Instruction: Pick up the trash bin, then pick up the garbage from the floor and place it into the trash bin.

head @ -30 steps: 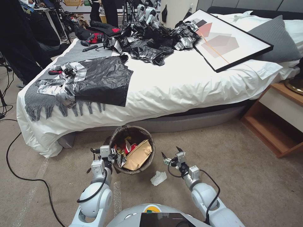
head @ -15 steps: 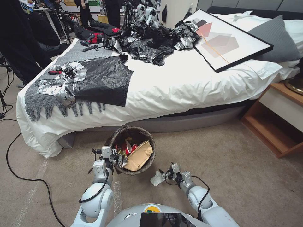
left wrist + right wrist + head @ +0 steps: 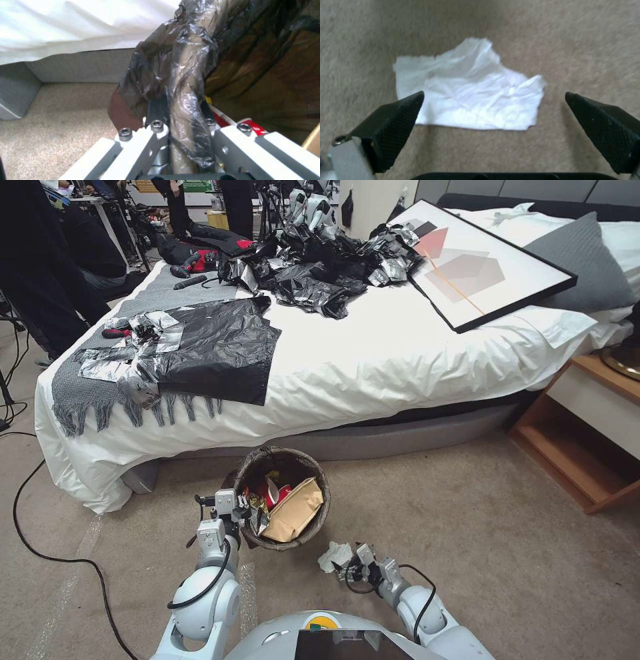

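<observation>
On the carpet beside the bed, we see the trash bin holding a tan paper bag and a red-and-white cup. The left gripper is clamped on the bin's lined rim, one finger outside and one inside. Just to the bin's right, a crumpled white tissue lies flat on the floor. The right gripper hangs low over it, jaws spread wide on either side of the tissue, holding nothing.
</observation>
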Available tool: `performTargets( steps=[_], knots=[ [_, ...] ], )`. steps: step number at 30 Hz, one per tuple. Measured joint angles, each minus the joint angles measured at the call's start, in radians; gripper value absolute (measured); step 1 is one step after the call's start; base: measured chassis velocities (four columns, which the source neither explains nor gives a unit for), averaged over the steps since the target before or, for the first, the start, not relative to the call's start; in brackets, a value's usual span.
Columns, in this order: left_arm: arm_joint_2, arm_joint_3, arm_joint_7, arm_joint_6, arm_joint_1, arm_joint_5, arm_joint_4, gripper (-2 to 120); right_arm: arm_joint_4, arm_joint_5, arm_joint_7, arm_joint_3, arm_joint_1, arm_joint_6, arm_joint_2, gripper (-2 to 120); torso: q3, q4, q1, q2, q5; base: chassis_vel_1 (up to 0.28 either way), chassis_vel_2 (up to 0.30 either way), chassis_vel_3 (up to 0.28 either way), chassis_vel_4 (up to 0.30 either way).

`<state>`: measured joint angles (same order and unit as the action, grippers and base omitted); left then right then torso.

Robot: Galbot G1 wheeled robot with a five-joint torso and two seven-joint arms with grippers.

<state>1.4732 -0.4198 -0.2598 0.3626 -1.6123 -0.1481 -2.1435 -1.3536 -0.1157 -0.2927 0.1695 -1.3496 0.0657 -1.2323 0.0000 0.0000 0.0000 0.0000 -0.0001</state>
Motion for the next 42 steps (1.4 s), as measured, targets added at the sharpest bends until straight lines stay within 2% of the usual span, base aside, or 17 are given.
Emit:
performTargets(
  steps=[8, 11, 17, 19, 22, 24, 27, 31, 33, 35, 36, 42],
  knots=[
    [0.0, 0.001, 0.0, 0.0, 0.001, 0.001, 0.0, 3, 0.047, 0.012, -0.001, -0.001, 0.019, -0.021, -0.013, 100, 0.0, 0.0001, 0.0, 0.0, -0.0009, 0.0, 0.0, 0.0, 0.0],
    [0.0, 0.001, 0.0, 0.001, 0.001, 0.002, 0.0, 3, 0.079, 0.023, -0.004, 0.001, 0.031, -0.043, -0.021, 96, 0.0, 0.0002, 0.0, 0.0, -0.0008, 0.0, 0.0, 0.0, 0.0],
    [0.0, 0.004, 0.0, 0.001, -0.002, 0.006, 0.001, 3, 0.123, 0.04, -0.007, 0.002, 0.048, -0.083, -0.03, 70, 0.0, -0.0005, 0.0, 0.0, -0.0004, 0.0, 0.0, 0.0, 0.0],
    [0.0, 0.004, 0.0, 0.001, -0.002, 0.006, 0.001, 3, 0.123, 0.04, -0.007, 0.002, 0.048, -0.083, -0.03, 70, 0.0, -0.0005, 0.0, 0.0, -0.0004, 0.0, 0.0, 0.0, 0.0],
    [-0.001, 0.006, -0.001, 0.001, -0.002, 0.006, 0.003, 3, 0.132, 0.042, -0.007, 0.003, 0.05, -0.091, -0.03, 52, 0.0, 0.0004, 0.0, 0.0, -0.0001, 0.0, 0.0, 0.0, 0.0],
    [-0.001, 0.006, -0.001, 0.001, -0.002, 0.006, 0.003, 3, 0.134, 0.042, -0.006, 0.003, 0.05, -0.093, -0.03, 48, 0.0, 0.0002, 0.0, 0.0, 0.0001, 0.0, 0.0, 0.0, 0.0],
    [-0.001, 0.009, -0.001, 0.002, 0.0, 0.007, 0.004, 3, 0.136, 0.044, -0.005, 0.004, 0.05, -0.096, -0.033, 34, 0.0, 0.0002, 0.0, 0.0, 0.0001, 0.0, 0.0, 0.0, 0.0],
    [-0.001, 0.009, -0.001, 0.002, 0.0, 0.007, 0.004, 3, 0.139, 0.046, -0.006, 0.004, 0.049, -0.1, -0.034, 25, 0.0, 0.0007, 0.0, 0.0, 0.0001, 0.0, 0.0, 0.0, 0.0],
    [-0.001, 0.009, -0.001, 0.003, 0.0, 0.007, 0.004, 3, 0.143, 0.048, -0.005, 0.003, 0.049, -0.103, -0.036, 11, 0.0, 0.0007, 0.0, 0.0, -0.0001, 0.0, 0.0, 0.0, 0.0],
    [-0.001, 0.009, -0.001, 0.003, 0.001, 0.007, 0.005, 3, 0.143, 0.049, -0.005, 0.003, 0.049, -0.103, -0.036, 8, 0.0, 0.0006, 0.0, 0.0, -0.0002, 0.0, 0.0, 0.0, 0.0],
    [-0.001, 0.009, -0.001, 0.003, 0.001, 0.007, 0.005, 3, 0.144, 0.05, -0.005, 0.003, 0.049, -0.104, -0.037, 0, 0.0, 0.0006, 0.0, 0.0, -0.0001, 0.0, 0.0, 0.0, 0.0],
    [0.0, 0.009, -0.001, 0.003, 0.001, 0.007, 0.005, 3, 0.146, 0.053, 0.002, 0.003, 0.05, -0.109, -0.04, 0, 0.0, 0.0003, 0.0, 0.0, -0.0002, 0.0, 0.0, 0.0, 0.0]
  ],
)
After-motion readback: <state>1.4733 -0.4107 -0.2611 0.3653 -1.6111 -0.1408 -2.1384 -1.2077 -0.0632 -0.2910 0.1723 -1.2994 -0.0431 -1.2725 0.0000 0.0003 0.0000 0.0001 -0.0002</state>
